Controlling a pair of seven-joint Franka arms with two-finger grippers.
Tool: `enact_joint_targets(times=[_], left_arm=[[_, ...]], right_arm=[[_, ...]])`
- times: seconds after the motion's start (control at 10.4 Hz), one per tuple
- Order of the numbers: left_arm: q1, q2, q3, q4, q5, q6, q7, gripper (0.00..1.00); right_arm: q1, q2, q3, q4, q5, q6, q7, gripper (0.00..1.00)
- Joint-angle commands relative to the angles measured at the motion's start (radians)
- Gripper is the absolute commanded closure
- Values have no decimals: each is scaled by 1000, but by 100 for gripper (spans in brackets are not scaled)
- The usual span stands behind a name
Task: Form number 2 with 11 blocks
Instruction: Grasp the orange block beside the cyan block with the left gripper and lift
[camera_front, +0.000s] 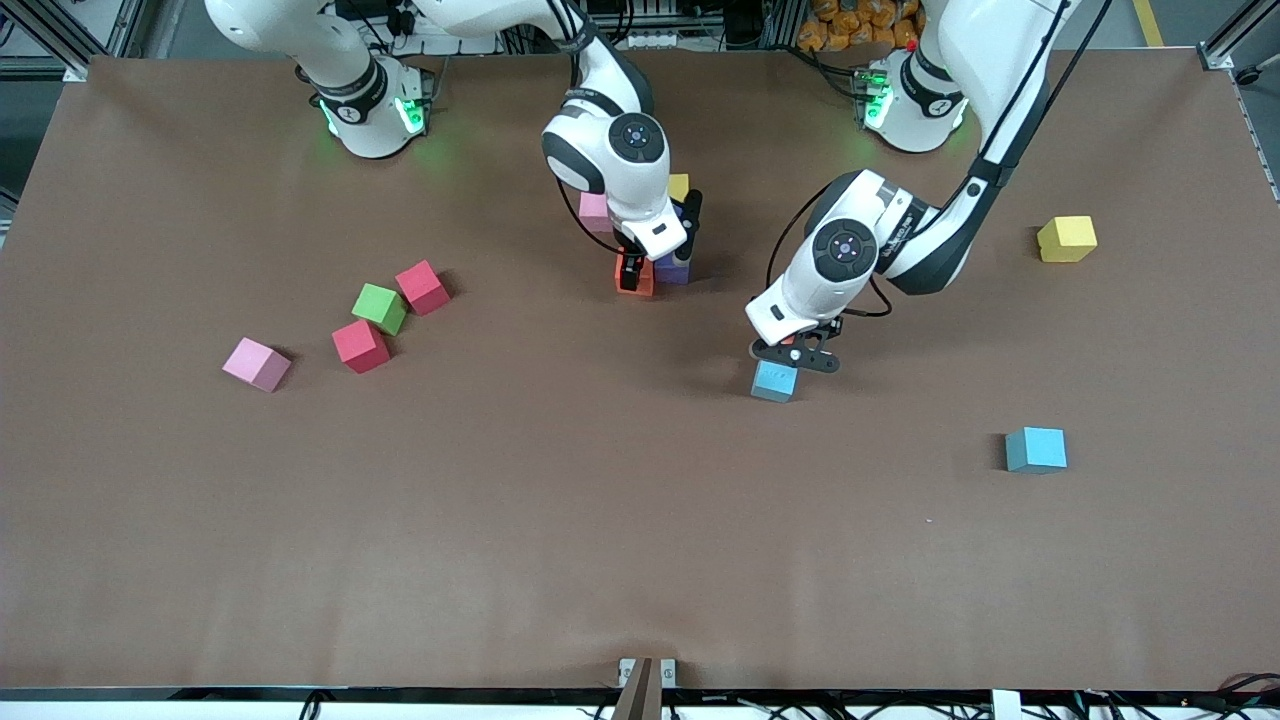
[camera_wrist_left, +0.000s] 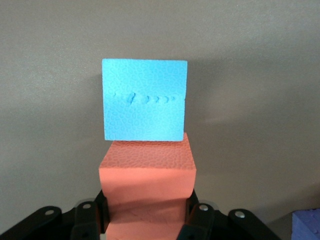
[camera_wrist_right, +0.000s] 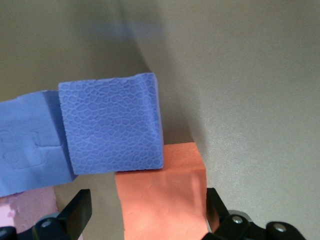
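Note:
My left gripper (camera_front: 795, 352) is shut on an orange block (camera_wrist_left: 147, 170), held low right beside a light blue block (camera_front: 775, 380) that also shows in the left wrist view (camera_wrist_left: 144, 100). My right gripper (camera_front: 632, 272) is open around a second orange block (camera_front: 640, 285), with a gap at one finger. In the right wrist view this orange block (camera_wrist_right: 162, 190) lies against a purple block (camera_wrist_right: 112, 125), with another purple block (camera_wrist_right: 30, 145) beside it. A purple block (camera_front: 673, 268), a pink block (camera_front: 594, 210) and a yellow block (camera_front: 679, 186) cluster under the right arm.
Toward the right arm's end lie a light pink block (camera_front: 256, 363), a red block (camera_front: 360, 345), a green cube (camera_front: 380, 308) and a deep pink block (camera_front: 422, 287). Toward the left arm's end lie a yellow block (camera_front: 1066, 239) and a light blue block (camera_front: 1036, 449).

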Motion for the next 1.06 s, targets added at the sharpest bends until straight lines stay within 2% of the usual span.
enact_joint_targets(times=[0.0,0.29,0.48,0.96], left_arm=[[2,-44,-2,-6,-42,-46,7,58],[2,-118,-11,2,-48,-165,12,58],[2,-146,-13,2,-50,-196,10,58],[2,-164,-13,3,-88,-218,10,58]], right_arm=[[-5,-24,3,-26,-22,2,1,0],[1,-26,4,-54,-21,50,8,0],[6,-24,4,-84,-21,99,11,0],[4,-35,4,-79,-21,75,10,0]])
